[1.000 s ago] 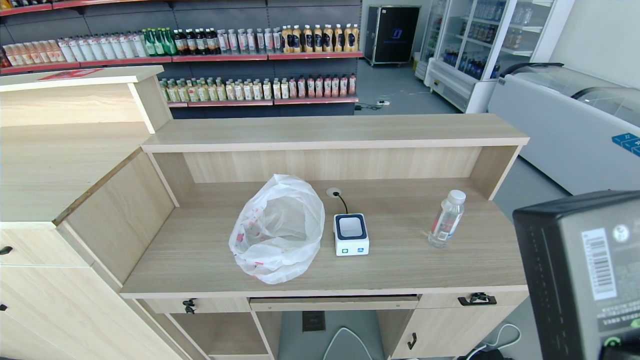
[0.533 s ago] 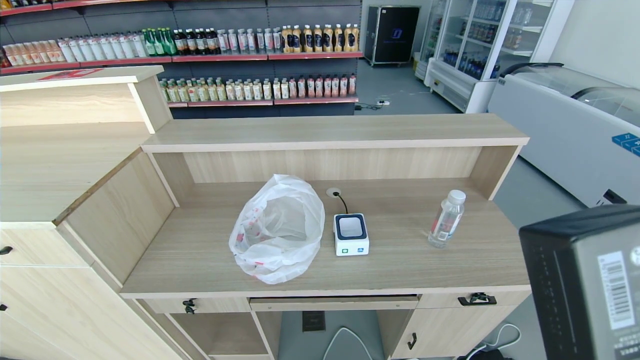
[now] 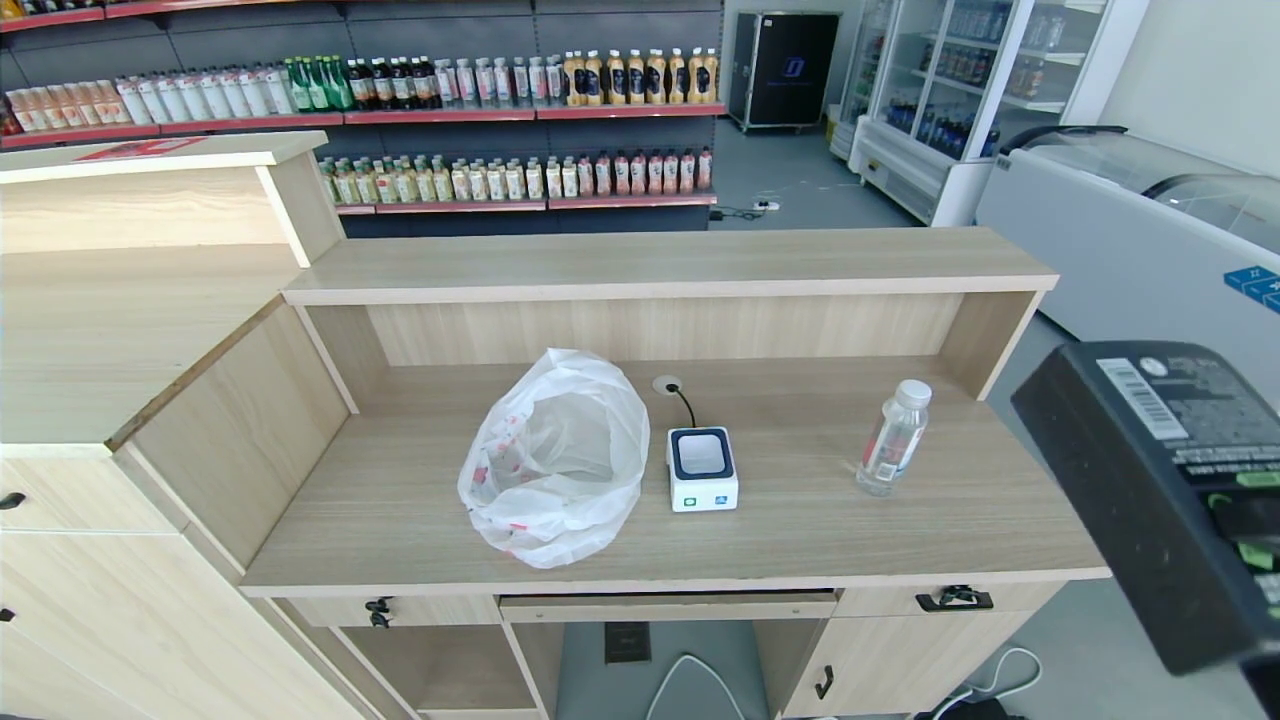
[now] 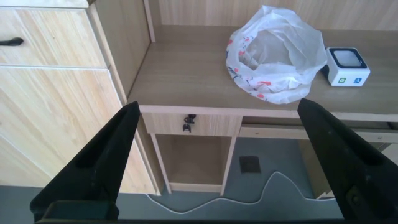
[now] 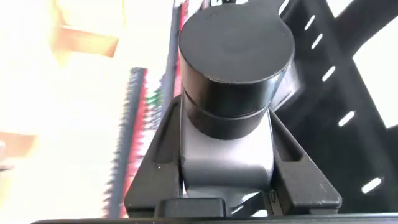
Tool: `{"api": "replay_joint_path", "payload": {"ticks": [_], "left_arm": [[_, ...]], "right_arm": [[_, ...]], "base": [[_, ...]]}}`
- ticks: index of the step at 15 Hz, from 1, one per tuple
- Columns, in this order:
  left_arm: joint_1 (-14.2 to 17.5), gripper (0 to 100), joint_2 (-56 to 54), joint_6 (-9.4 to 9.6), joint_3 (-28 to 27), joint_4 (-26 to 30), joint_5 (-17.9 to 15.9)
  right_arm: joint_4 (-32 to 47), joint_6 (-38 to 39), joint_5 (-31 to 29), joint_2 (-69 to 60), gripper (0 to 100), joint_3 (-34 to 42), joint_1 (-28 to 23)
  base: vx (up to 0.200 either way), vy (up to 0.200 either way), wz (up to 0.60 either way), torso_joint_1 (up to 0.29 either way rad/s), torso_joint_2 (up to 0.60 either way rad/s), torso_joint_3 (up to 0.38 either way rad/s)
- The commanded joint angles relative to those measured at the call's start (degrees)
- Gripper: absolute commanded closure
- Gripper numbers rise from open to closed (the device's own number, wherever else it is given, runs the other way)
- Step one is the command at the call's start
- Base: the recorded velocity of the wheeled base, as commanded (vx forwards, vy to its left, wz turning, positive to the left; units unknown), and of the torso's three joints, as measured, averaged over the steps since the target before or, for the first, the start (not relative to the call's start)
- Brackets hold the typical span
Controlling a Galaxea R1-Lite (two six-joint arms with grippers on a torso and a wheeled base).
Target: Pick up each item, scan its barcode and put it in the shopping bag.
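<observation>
Right arm [image 3: 1160,490] is tilting up at the right (its gripper's holding something), left gripper [image 4: 217,107] is hanging wide open, bottle [image 3: 893,438] is still sitting on the counter [image 3: 800,540], so pickup's just starting.

Light wood-grain counter [image 3: 400,500] with a raised back ledge and a black drawer handle [image 3: 955,598] under the front edge. Behind, across the grey floor, long dark store shelves with red edges [image 3: 440,115], packed with rows of drink bottles [image 3: 520,178]. To the right of those, a tall black wheeled case [image 3: 783,68], then a white glass-door fridge [image 3: 960,80] stocked with drinks, then a white chest freezer with curved glass lids [image 3: 1130,240]. White power strip [image 3: 766,205] on the floor by the shelves' end.
</observation>
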Motion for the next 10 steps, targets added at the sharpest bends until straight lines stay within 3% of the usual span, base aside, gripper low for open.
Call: {"api": "replay_joint_path", "payload": {"ticks": [1, 2, 4, 6, 8, 10], "left_arm": [[0.0, 0, 0.0, -0.02, 0.0, 0.0, 0.0], [0.0, 0, 0.0, -0.02, 0.0, 0.0, 0.0], [-0.1, 0, 0.0, -0.02, 0.0, 0.0, 0.0], [0.0, 0, 0.0, -0.02, 0.0, 0.0, 0.0], [0.0, 0, 0.0, -0.02, 0.0, 0.0, 0.0], [0.0, 0, 0.0, -0.02, 0.0, 0.0, 0.0]], "right_arm": [[-0.3, 21.4, -9.0, -0.8, 100, -1.4, -9.4], [-0.2, 32.9, -18.2, -0.6, 100, -1.5, -10.7], [3.4, 51.8, -43.8, 1.8, 100, -5.0, -11.8], [20.7, 67.1, -66.1, 6.2, 100, -15.2, -12.5], [44.5, 86.9, -68.3, 13.9, 100, -29.8, -19.7], [53.5, 96.1, -63.2, 19.2, 100, -38.1, -24.5]], "base": [[0.0, 0.0, 0.0, 0.0, 0.0, 0.0], [0.0, 0.0, 0.0, 0.0, 0.0, 0.0], [0.0, 0.0, 0.0, 0.0, 0.0, 0.0], [0.0, 0.0, 0.0, 0.0, 0.0, 0.0], [0.0, 0.0, 0.0, 0.0, 0.0, 0.0], [0.0, 0.0, 0.0, 0.0, 0.0, 0.0]]}}
